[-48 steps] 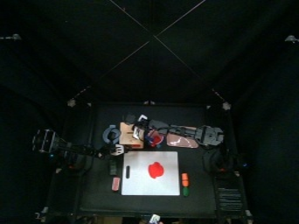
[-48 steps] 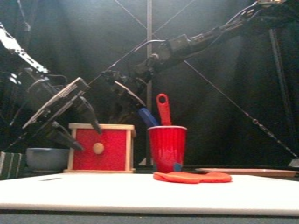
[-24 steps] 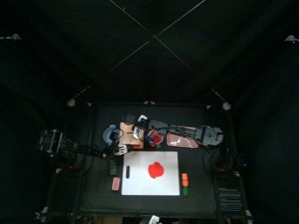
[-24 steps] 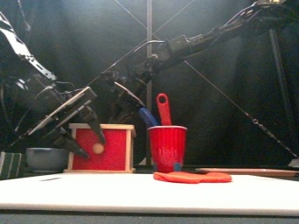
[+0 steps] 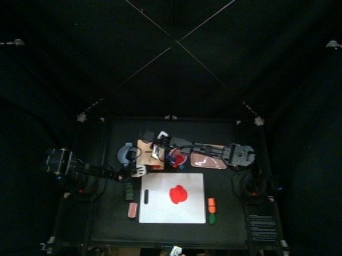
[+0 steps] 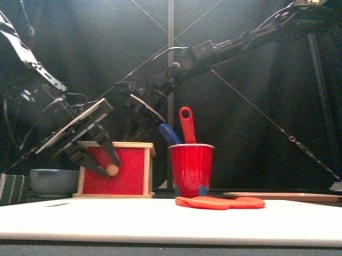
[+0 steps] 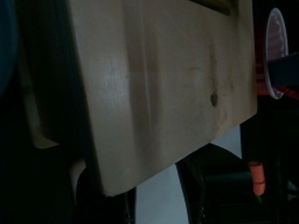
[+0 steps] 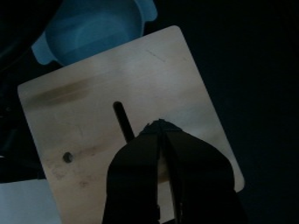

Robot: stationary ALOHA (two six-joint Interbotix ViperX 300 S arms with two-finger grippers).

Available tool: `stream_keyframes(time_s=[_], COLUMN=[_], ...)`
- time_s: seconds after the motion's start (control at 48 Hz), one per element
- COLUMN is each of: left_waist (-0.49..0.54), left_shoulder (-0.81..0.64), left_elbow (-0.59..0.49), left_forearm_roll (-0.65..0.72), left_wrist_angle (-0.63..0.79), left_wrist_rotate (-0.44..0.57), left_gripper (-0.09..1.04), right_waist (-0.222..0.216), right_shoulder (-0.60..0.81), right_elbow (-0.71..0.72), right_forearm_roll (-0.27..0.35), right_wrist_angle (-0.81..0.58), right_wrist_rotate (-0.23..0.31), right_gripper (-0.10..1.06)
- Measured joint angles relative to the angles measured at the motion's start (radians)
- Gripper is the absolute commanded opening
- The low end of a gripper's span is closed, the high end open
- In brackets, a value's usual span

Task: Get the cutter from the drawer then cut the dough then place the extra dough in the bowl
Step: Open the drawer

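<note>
The pale wooden box (image 8: 111, 131) stands at the back left of the table, its red drawer front (image 6: 114, 170) facing forward and closed. My left gripper (image 6: 98, 157) hangs open right before that front, its jaws (image 7: 146, 188) low against the box's near edge. My right gripper (image 8: 163, 166) is shut just over the box top (image 5: 151, 152), near its slot. A flat red dough (image 5: 178, 193) lies on the white board (image 5: 194, 210). The blue-grey bowl (image 6: 54, 181) sits left of the box. No cutter shows.
A red cup (image 6: 190, 168) with a blue knife (image 6: 167, 133) and a red knife (image 6: 186, 122) stands right of the box. A small orange toy (image 5: 210, 206) lies at the board's right edge, and another toy (image 5: 130, 210) off its left edge.
My left gripper has swung down and rightward, from beside the box to right in front of the red drawer front. The right arm has stayed over the box.
</note>
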Motion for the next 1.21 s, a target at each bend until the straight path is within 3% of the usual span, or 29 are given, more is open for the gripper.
stream_keyframes(time_s=[0.771, 1.208], left_waist=[-0.244, -0.308], left_shoulder=[-0.002, 0.002], left_elbow=[-0.008, -0.014], left_forearm_roll=[-0.155, -0.202], left_wrist_angle=[-0.017, -0.029], left_wrist_rotate=[0.0, 0.002], left_gripper=[0.61, 0.63], right_waist=[0.0, 0.0], right_shoulder=[0.0, 0.0], right_elbow=[0.003, 0.005], right_forearm_roll=[0.0, 0.0], right_wrist_angle=[-0.002, -0.006], right_wrist_rotate=[0.0, 0.002], right_gripper=[0.04, 0.04])
